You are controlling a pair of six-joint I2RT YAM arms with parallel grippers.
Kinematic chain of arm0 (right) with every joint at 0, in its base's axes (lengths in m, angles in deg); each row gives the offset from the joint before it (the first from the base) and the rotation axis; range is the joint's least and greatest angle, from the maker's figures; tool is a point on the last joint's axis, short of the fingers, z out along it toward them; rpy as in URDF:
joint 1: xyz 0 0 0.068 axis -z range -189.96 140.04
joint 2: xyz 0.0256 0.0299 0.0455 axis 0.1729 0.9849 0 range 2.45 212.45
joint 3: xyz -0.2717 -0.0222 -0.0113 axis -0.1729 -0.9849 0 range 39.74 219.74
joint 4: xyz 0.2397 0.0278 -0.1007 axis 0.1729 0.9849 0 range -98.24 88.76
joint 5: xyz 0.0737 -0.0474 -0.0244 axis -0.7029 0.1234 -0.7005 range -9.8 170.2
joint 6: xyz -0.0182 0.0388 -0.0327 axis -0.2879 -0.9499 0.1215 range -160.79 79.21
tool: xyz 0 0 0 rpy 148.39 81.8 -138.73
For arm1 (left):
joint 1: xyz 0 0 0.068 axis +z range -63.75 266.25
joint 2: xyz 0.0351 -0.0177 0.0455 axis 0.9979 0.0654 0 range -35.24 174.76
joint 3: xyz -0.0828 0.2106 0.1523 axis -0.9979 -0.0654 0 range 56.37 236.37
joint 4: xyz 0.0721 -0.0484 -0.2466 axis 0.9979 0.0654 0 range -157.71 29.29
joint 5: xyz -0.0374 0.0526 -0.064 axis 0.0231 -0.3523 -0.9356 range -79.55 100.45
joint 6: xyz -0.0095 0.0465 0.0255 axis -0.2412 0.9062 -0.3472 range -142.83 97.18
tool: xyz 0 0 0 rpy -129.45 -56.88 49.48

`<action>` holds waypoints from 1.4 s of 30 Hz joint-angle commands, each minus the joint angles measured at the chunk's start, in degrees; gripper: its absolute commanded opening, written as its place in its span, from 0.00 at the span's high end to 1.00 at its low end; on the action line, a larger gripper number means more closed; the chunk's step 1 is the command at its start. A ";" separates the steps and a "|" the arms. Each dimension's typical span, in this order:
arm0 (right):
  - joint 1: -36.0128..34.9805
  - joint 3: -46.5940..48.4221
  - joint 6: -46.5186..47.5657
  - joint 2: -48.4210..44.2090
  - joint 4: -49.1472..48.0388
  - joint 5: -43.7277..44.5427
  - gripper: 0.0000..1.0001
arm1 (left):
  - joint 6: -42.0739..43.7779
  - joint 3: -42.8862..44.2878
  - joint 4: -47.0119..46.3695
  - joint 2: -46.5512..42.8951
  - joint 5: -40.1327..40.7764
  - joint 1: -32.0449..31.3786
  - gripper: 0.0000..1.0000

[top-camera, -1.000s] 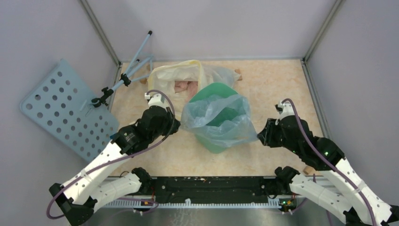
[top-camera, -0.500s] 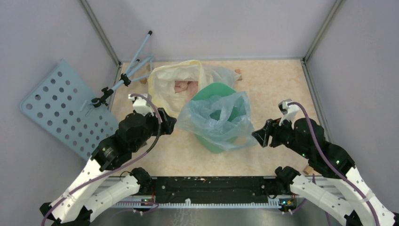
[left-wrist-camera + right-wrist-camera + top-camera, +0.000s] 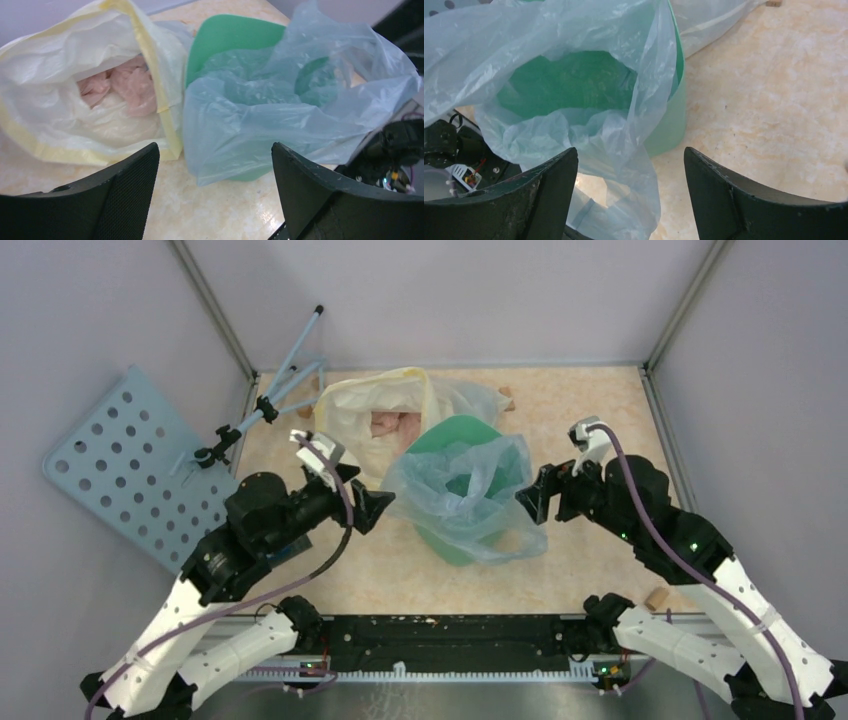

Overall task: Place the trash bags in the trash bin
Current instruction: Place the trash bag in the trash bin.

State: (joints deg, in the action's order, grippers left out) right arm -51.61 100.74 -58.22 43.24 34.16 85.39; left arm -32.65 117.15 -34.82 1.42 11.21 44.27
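On beige tabletop (image 3: 600,410), trash bag (image 3: 432,492) drapes bin (image 3: 452,431) between both arms' open, empty jaws.

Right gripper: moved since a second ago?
Yes. The right gripper has shifted left and farther back, and is now level with the middle of the trash bin, which stayed put.

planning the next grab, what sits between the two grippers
In the top view, the pale-blue bag draped over the green bin lies between the left gripper and right gripper.
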 commanded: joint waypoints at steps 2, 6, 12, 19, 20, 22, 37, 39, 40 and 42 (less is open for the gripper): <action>-0.49 5.09 3.72 2.55 -3.15 1.74 0.22 | 9.98 2.13 -8.33 4.58 -11.81 0.10 0.05; -0.53 5.80 8.01 3.37 -4.61 -4.02 0.19 | 16.01 2.84 -11.15 5.48 -17.17 0.08 0.01; -0.49 8.55 12.90 4.65 -6.76 -11.44 0.17 | 23.68 4.66 -11.70 8.22 -21.08 0.05 0.01; -0.54 9.71 13.54 5.82 -7.02 -25.64 0.49 | 30.68 6.85 -9.59 9.00 -26.82 -0.03 0.01; -0.54 9.52 12.97 6.35 -7.51 -27.22 0.63 | 30.81 6.94 -9.64 9.30 -28.12 -0.08 0.01; -0.54 8.63 11.89 6.83 -9.07 -29.14 0.91 | 31.12 6.70 -10.23 9.75 -30.21 -0.28 0.01; -0.50 3.46 -0.68 12.78 -32.07 -47.56 1.00 | 29.29 10.14 -10.93 14.92 -34.39 -1.20 0.01; -0.54 3.86 -0.83 13.63 -32.21 -46.12 1.00 | 28.96 10.93 -10.92 16.17 -34.19 -1.62 0.01; -0.54 4.06 -0.95 14.28 -32.32 -45.58 1.00 | 28.86 11.21 -10.91 16.72 -33.82 -1.95 0.01; -0.49 4.29 -1.35 15.01 -32.47 -44.51 1.00 | 28.70 11.72 -10.91 17.84 -32.29 -2.73 0.01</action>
State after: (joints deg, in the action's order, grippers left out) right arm -51.61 103.88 -57.59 56.90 6.86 41.09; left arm -2.97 126.09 -43.76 17.73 -22.63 42.83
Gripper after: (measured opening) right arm 0.004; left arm 0.987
